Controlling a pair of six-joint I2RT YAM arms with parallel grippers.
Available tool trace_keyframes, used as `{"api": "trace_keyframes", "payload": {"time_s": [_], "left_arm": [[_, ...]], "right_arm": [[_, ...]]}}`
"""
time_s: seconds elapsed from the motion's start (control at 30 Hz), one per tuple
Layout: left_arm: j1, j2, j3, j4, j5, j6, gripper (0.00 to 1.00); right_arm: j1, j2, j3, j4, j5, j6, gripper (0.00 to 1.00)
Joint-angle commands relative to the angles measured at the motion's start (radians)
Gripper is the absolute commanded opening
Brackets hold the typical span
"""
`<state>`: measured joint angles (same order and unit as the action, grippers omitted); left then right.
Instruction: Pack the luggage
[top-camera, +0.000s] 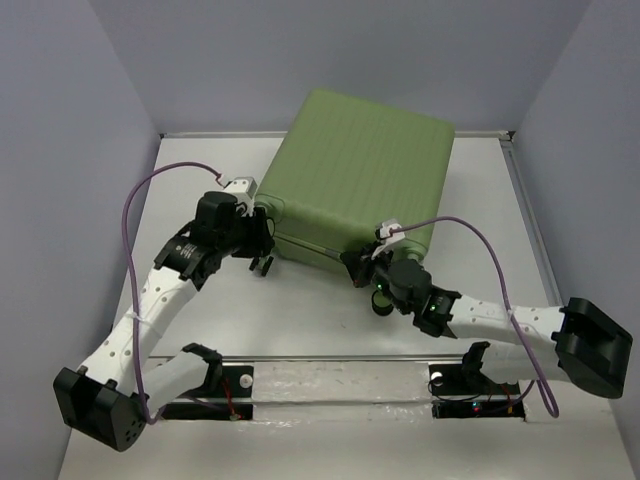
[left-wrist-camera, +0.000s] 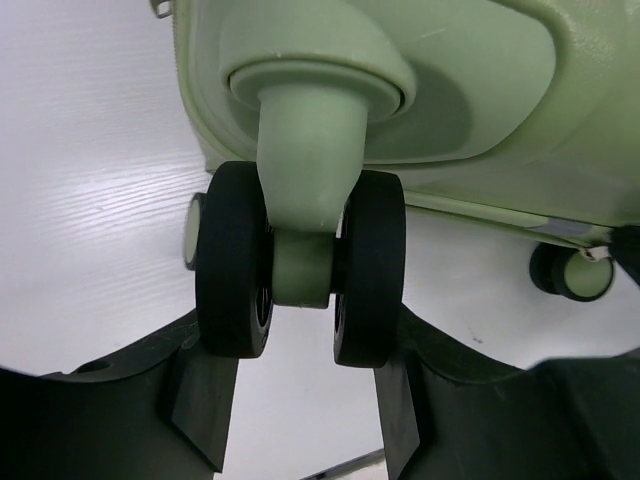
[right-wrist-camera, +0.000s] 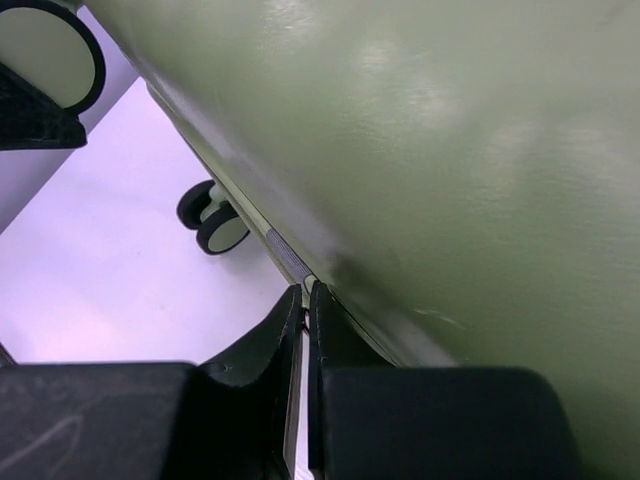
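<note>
1. One white worktop (top-camera: 300, 320), walled at 9, 12 and 3 o'clock. Bare surface shows beside the luggage at 9 and 3 o'clock. A wider strip lies at 6 o'clock, toward the arm bases.
2. One luggage (top-camera: 360, 170), a light-green ribbed hard-shell suitcase, lies ribbed face up at 12 o'clock on the worktop. It sits askew, with its far corner at the back edge.
3. Two arms: the left arm (top-camera: 150, 300) reaches in from 7 o'clock and the right arm (top-camera: 500, 318) from 4 o'clock. Both end at the luggage's near side.
4. One left gripper (left-wrist-camera: 300, 370) is at the luggage's 8 o'clock corner. Its jaws stand apart on either side of a twin-wheel caster (left-wrist-camera: 300, 260). Its fingers (left-wrist-camera: 205, 400) are right at the wheels' outer faces, and I cannot tell whether they squeeze.
5. One right gripper (right-wrist-camera: 305, 300) is at the middle of the luggage's near side. Its fingers are pressed together with the tips against the shell's seam. Whether they pinch anything cannot be told.
6. Three casters can be counted from the left wrist. The second caster (left-wrist-camera: 572, 270) is at 3 o'clock of the first, well apart.
</note>
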<state>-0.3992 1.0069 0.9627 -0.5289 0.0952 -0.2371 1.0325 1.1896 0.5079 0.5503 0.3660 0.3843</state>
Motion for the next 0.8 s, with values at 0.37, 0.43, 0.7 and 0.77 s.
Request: {"api": "trace_keyframes", "payload": {"time_s": [0.37, 0.43, 0.7, 0.77], "left_arm": [[-0.406, 0.016, -0.266, 0.895, 0.297, -0.436, 0.06], [-0.432, 0.035, -0.298, 0.982, 0.299, -0.482, 0.06], [-0.471, 0.021, -0.245, 1.026, 0.281, -0.49, 0.06], [-0.469, -0.039, -0.233, 0.982, 0.244, -0.475, 0.06]], "right_arm": [[0.014, -0.266, -0.241, -0.443, -0.127, 0.307, 0.07], [0.014, -0.202, -0.246, -0.29, -0.125, 0.309, 0.07], [0.195, 0.325, 0.108, 0.101, -0.15, 0.203, 0.07], [0.21, 0.418, 0.188, 0.16, -0.162, 0.196, 0.07]]}}
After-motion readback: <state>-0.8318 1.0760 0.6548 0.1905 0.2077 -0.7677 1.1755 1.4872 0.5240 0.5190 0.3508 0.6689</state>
